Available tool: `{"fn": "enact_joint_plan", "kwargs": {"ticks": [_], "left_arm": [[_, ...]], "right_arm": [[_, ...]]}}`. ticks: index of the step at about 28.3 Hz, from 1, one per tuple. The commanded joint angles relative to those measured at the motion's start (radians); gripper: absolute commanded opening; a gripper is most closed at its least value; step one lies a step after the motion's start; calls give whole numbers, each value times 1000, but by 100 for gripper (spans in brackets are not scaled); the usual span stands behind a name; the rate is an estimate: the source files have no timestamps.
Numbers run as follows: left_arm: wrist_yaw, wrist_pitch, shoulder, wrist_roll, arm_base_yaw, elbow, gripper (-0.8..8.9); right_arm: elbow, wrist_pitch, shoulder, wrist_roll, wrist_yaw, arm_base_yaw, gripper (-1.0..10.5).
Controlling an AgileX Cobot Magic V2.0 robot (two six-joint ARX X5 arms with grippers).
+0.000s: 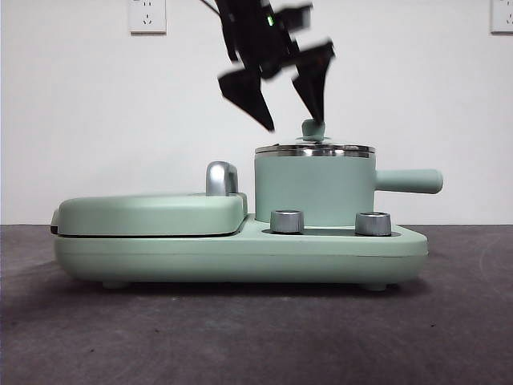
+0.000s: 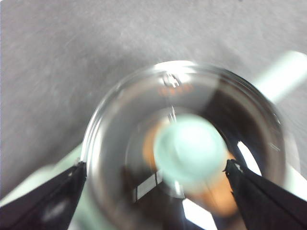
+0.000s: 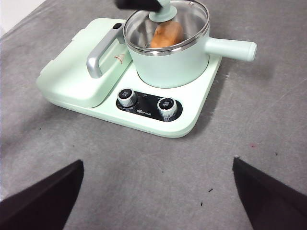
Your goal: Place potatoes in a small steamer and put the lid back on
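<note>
Since the lid (image 1: 315, 150) already sits on the steamer (image 1: 314, 188) with the potato (image 3: 166, 34) inside, I should lift my left gripper (image 1: 288, 100), wide open and holding nothing, straight up so its jaws miss the knob (image 1: 313, 127).

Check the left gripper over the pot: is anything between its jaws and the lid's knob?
Nothing visible. The left gripper is open just above the lid on the small steamer, jaws on either side of the knob. The potato is inside, under the glass.
</note>
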Motion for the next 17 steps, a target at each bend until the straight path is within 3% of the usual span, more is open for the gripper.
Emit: {"fn": "enact_joint_plan", "kwargs": {"ticks": [1,7,11,17], "left_arm": [[3,-90,-104,5,-2,35,466],[187,-248,-339,-27,88,-68,462],[191,-252,-633,-51,143,-399,459],[191,-198,-995,-64,138,-810,459]], "right_arm": [[8,11,3,17,4,5,482],[8,10,4,10,-77,5,482],[8,11,4,9,-105,5,483],[8,11,4,-4,-105,5,483]]}}
